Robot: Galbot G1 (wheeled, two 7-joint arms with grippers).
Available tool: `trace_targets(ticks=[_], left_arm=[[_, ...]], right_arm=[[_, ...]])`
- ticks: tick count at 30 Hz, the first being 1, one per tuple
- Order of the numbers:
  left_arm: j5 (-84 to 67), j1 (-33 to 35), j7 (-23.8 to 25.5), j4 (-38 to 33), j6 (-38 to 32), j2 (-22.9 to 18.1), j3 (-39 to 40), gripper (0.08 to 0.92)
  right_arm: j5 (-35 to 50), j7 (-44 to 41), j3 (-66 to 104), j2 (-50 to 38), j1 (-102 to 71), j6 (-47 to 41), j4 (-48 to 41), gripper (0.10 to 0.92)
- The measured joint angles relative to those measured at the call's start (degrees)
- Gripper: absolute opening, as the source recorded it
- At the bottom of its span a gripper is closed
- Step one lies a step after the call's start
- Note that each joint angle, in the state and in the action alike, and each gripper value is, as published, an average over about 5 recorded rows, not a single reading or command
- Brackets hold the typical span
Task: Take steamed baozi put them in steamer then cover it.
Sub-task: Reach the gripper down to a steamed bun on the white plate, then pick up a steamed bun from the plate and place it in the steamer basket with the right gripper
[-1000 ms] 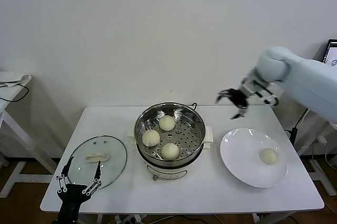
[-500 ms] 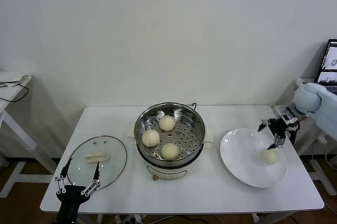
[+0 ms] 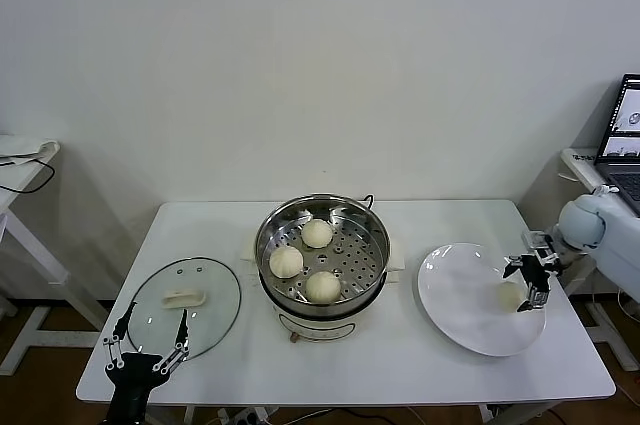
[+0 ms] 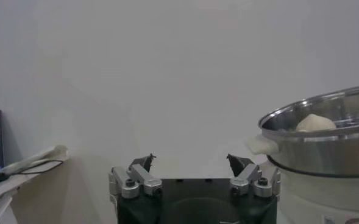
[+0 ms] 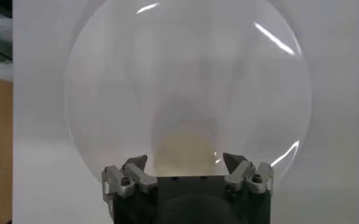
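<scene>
The shiny steamer (image 3: 322, 213) stands mid-table with three baozi (image 3: 286, 261) on its perforated tray. A fourth baozi (image 3: 506, 295) lies on the white plate (image 3: 455, 295) at the right. My right gripper (image 3: 527, 281) is down at that bun, open, a finger on either side. In the right wrist view the bun (image 5: 182, 143) sits just ahead of that gripper (image 5: 185, 161). The glass cover (image 3: 205, 320) lies flat at the left. My left gripper (image 3: 148, 343) hangs open at the cover's near edge, holding nothing (image 4: 191, 161).
The plate's rim (image 5: 289, 73) fills the right wrist view. The steamer's wall (image 4: 325, 143) and one bun (image 4: 315, 123) show in the left wrist view. A laptop (image 3: 625, 135) sits on a side table at the far right, close to my right arm.
My right gripper swung from high beside the steamer over to the right and came down on the plate's baozi. The left gripper stayed by the cover.
</scene>
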Motion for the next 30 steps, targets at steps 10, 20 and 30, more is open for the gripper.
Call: trace_targets(ticks=[10,20,30], left_arm=[[0.0,0.0,0.0,0.3,-0.1,0.0,-0.3,0.823],[0.0,-0.2,0.0,0.4,-0.2,0.1,-0.2,0.823],[0.0,-0.6,-0.1,0.0,-0.1,0.7,0.6,0.823]], right_arm=[[-0.4,1.0,0.5,0.5,-0.8,-0.7,-0.8,0.695],[0.4,0.1,-0.2,-0.4,1.3,-1.0,1.1,0.62],[7.0,-6.4,-9.2,1.6,17.5,-2.1,7.8,0.633]])
